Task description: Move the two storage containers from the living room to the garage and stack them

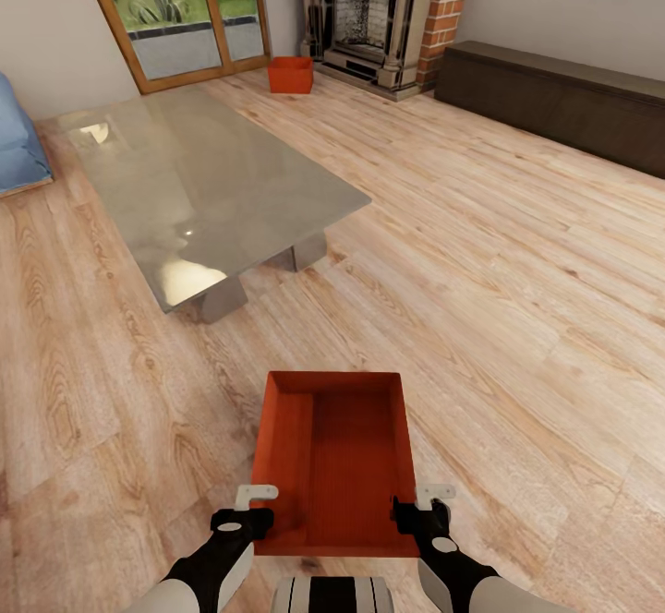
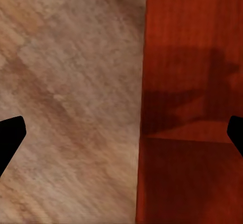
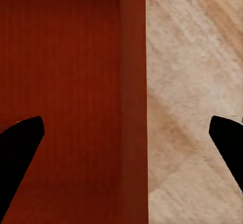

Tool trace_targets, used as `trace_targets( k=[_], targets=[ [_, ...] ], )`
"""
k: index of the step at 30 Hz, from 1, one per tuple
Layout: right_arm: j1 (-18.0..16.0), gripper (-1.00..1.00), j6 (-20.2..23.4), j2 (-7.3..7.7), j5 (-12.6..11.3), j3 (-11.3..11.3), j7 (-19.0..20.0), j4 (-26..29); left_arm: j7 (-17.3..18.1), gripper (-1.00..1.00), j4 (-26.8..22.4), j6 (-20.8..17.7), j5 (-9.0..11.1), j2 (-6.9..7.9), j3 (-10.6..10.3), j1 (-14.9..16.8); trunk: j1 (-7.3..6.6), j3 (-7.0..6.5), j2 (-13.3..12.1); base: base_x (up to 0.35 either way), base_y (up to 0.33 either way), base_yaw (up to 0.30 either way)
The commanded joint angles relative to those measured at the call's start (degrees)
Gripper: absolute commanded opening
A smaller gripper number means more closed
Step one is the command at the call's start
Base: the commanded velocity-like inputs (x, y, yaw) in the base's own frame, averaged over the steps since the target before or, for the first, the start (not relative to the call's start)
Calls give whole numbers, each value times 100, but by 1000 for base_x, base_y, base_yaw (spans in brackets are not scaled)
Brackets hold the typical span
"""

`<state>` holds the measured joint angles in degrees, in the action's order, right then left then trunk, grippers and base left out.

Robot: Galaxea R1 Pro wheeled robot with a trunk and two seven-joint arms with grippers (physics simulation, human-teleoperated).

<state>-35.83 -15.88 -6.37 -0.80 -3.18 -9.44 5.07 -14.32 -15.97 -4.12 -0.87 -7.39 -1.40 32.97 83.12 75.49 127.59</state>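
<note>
One orange-red storage container [image 1: 334, 456] sits on the light wood-plank floor of the living room just in front of me. My left gripper [image 1: 255, 510] hangs open over the container's left wall [image 2: 143, 107], one finger outside and one inside. On the other side, my right gripper [image 1: 421, 506] is also open and straddles the right wall [image 3: 133, 97]. Neither pair of fingers touches the plastic. The second storage container [image 1: 290, 75] stands far off on the floor, between the glass doors and the brick fireplace.
A grey glass-topped low table [image 1: 199, 184] stands ahead to the left. A dark low cabinet [image 1: 554, 101] runs along the right wall. A blue cushion [image 1: 17, 147] lies at the left edge. Open wood floor [image 1: 499, 253] stretches to the right of the table.
</note>
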Motion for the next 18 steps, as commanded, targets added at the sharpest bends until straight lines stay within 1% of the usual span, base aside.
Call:
trace_targets(
  k=[1,3,6,18],
  targets=[
    [-3,-100,-15,-2,-8,-33,-31,-6,-23,-100,-12,-41,33,0,-16,-1,-1,3,1,0,0,0],
    [-3,-100,-17,-4,-11,-33,-31,-6,-21,-100,-15,-39,162,0,-18,-1,-1,3,1,0,0,0],
    [-3,-100,-12,-4,-14,-33,-31,-6,-19,-100,-32,-37,247,0,-27,-1,-1,3,1,0,0,0],
    [-3,-100,-11,0,0,-33,-31,-6,-92,-100,-97,-17,262,-17,-62,-1,-1,3,1,0,0,0]
  ],
)
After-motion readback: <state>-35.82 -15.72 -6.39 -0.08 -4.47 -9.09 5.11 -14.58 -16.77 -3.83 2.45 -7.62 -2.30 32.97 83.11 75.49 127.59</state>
